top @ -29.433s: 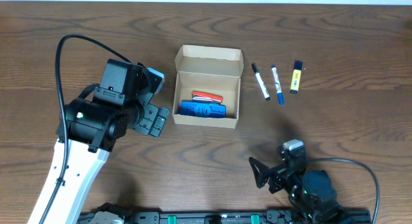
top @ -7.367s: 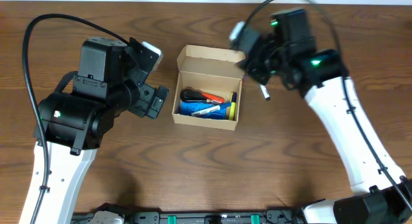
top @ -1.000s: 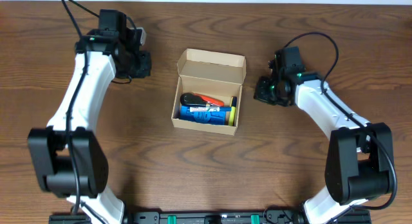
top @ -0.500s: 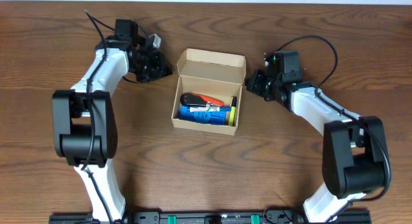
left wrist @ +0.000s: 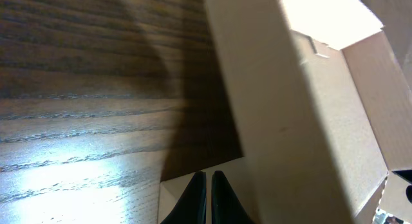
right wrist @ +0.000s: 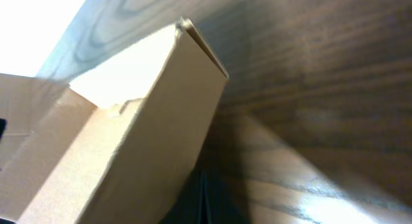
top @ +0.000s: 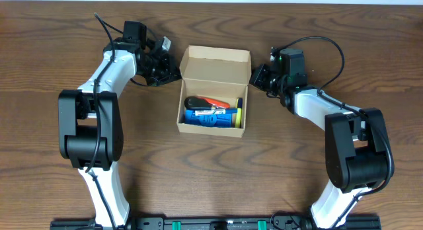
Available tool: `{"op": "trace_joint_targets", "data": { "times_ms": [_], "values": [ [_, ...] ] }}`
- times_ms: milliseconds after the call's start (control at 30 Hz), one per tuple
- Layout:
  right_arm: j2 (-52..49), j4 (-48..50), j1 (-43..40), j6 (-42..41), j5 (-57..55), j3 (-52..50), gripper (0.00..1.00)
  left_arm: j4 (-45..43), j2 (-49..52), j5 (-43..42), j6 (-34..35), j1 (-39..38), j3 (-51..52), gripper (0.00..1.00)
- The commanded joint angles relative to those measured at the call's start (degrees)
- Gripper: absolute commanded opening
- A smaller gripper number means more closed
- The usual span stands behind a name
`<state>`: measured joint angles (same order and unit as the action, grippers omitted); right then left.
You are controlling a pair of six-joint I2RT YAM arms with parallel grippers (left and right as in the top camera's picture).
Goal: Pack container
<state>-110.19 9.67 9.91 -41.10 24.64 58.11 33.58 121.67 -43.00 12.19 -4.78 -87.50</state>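
Overhead, the container (top: pixel 211 129) sits near the middle of the wooden table (top: pixel 198 180), a little toward its far edge. Its flap lid (top: pixel 217 63) stands up at the back, leaving the box open. Inside lie a blue object (top: pixel 206 117), an orange-red one (top: pixel 218 102) behind it, something black (top: pixel 194 100) at the left and a yellow marker (top: pixel 239 114) along the right wall.

The left gripper (top: pixel 173 74) is just beside the box's rear left corner, at the height of the lid hinge. The right gripper (top: pixel 256 76) mirrors it at the rear right corner. Both arms reach in low from the table's outer sides.

From the left wrist, the dark fingertips (left wrist: pixel 198 197) lie pressed nearly together with only a thin slit between them, and they grip nothing. The cardboard wall (left wrist: pixel 290 134) rises close to their right; whether they touch it cannot be told.

From the right wrist, the view is dim only near the fingers. The fingers (right wrist: pixel 193 201) show as a dark mass with a hairline seam, jaws together and empty, and the box corner (right wrist: pixel 148 140) looms just ahead on the left. Contact there is also unclear.
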Motion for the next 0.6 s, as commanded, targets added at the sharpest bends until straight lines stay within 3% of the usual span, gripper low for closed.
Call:
{"op": "trace_joint_targets", "data": {
  "times_ms": [0, 267, 567],
  "values": [
    [-0.3, 1.9, 0.2, -0.6, 0.7, -0.1, 0.01, 0.0, 0.5, -0.6, 0.3, -0.2, -1.1, 0.06],
    [-0.3, 6.0, 0.2, 0.5, 2.4, -0.1, 0.01, -1.6, 0.5, -1.7, 1.7, -0.2, -1.1, 0.06],
    [-0.6, -3.3, 0.2, -3.0, -2.6, -0.1, 0.01, -2.3, 0.5, -2.1, 1.8, -0.2, -1.1, 0.06]
  ]
}}
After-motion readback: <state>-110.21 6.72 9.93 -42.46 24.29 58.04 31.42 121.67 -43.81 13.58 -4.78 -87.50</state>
